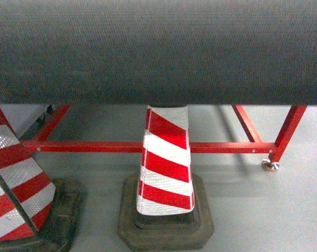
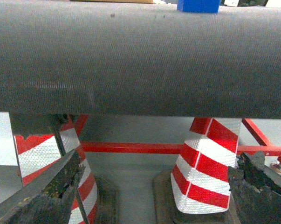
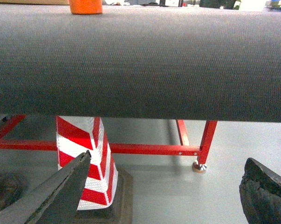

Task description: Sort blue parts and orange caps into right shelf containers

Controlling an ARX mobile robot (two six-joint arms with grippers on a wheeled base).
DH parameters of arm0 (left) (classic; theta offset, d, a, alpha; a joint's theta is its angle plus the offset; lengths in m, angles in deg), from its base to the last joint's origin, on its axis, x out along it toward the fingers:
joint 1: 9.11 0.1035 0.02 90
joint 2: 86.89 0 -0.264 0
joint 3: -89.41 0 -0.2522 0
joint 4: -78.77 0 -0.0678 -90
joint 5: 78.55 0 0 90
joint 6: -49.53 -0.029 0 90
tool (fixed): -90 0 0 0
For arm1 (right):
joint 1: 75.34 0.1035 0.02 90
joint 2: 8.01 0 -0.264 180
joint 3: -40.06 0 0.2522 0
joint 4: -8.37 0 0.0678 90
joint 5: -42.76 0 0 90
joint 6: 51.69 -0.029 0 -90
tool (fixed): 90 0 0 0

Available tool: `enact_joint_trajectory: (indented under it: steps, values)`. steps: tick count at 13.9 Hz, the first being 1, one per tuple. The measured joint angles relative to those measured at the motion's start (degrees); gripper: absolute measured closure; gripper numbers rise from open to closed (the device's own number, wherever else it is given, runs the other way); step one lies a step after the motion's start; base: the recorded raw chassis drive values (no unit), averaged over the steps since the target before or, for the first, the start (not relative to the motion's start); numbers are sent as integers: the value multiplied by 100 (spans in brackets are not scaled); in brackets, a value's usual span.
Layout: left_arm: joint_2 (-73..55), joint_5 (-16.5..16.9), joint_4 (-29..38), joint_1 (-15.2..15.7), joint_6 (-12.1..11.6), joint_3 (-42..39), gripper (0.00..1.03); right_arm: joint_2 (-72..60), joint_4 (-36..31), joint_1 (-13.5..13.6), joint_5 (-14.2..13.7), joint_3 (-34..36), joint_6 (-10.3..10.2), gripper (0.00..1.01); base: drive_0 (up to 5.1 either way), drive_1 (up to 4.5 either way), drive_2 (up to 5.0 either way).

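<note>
A blue part (image 2: pixel 198 5) stands on the far side of the dark grey belt-like surface (image 2: pixel 140 60), at the top edge of the left wrist view. At the top of the right wrist view an orange cap (image 3: pixel 85 6) stands on the same surface (image 3: pixel 140 60). My left gripper (image 2: pixel 159 161) is open and empty, held low in front of the surface's near edge. My right gripper (image 3: pixel 169 161) is likewise open and empty, below that edge. Neither gripper shows in the head view. The right shelf containers are out of view.
Under the grey surface (image 1: pixel 158 50) runs a red metal frame (image 1: pixel 95 146) with a foot (image 1: pixel 270 166) on the grey floor. A red-and-white striped cone (image 1: pixel 165 163) stands in the middle and another (image 1: pixel 13 184) at the left.
</note>
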Motion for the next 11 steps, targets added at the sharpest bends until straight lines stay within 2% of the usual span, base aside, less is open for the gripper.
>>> enact_joint_trajectory:
  steps: [11]
  values:
    - [0, 4, 0, 0, 2, 0, 5, 0, -2, 0, -2, 0, -20, 3, 0, 0, 0]
